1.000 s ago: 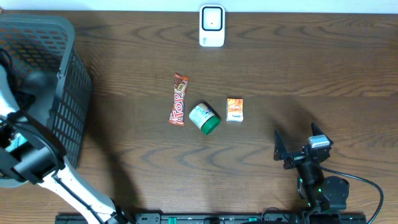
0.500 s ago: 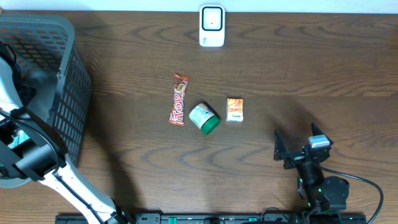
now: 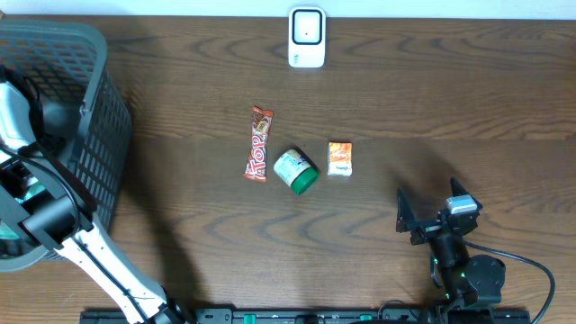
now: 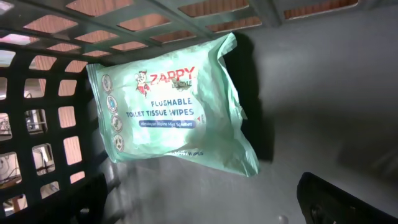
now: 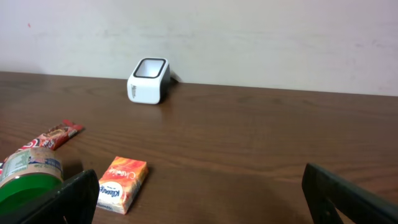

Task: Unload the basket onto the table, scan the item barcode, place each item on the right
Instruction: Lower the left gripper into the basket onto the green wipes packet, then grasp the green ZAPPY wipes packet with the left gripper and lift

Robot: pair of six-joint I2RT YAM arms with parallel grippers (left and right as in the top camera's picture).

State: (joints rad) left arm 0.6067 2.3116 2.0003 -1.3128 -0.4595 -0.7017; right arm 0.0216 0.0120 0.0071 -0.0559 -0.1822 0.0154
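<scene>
A mint-green pack of flushable tissue wipes [image 4: 168,102] lies on the floor of the grey mesh basket [image 3: 101,126], against its wall. My left gripper [image 4: 211,208] hangs open just short of the pack, with nothing between its fingers [image 4: 348,199]. The white barcode scanner [image 3: 306,37] stands at the table's far edge and shows in the right wrist view [image 5: 148,81] too. My right gripper [image 3: 432,209] rests open at the front right, empty, facing the scanner.
Mid-table lie a red candy bar [image 3: 259,144], a green-lidded jar [image 3: 296,171] and a small orange tissue pack [image 3: 339,158]. The orange pack [image 5: 122,183] sits near my right gripper's left finger. The left arm [image 3: 54,216] leans over the basket's rim.
The left arm has shifted slightly inside the basket. The right arm and the items on the table have not moved.
</scene>
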